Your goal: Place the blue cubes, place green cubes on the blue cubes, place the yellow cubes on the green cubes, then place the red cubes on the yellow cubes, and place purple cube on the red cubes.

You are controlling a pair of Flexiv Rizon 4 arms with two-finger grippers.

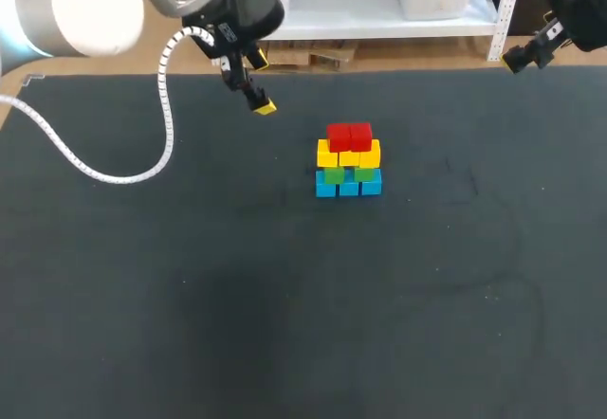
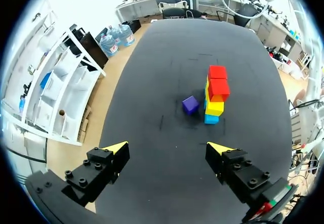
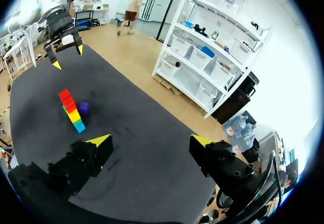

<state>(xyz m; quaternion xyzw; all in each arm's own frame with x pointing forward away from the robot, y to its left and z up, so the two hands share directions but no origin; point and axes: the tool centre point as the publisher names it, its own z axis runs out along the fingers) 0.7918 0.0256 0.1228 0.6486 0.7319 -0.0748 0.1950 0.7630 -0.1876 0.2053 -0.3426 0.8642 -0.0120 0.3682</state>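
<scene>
On the black table, purple cube sits beside stack.

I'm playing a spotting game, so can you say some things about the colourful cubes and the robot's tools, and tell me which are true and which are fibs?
1. The red cubes are the highest ones. True.
2. The purple cube sits on the red cubes. False: it lies on the table beside the other cubes.
3. The left tool holds a cube. False: it is open and empty.
4. The blue cubes are at the bottom. True.
5. The right tool is open. True.
</scene>
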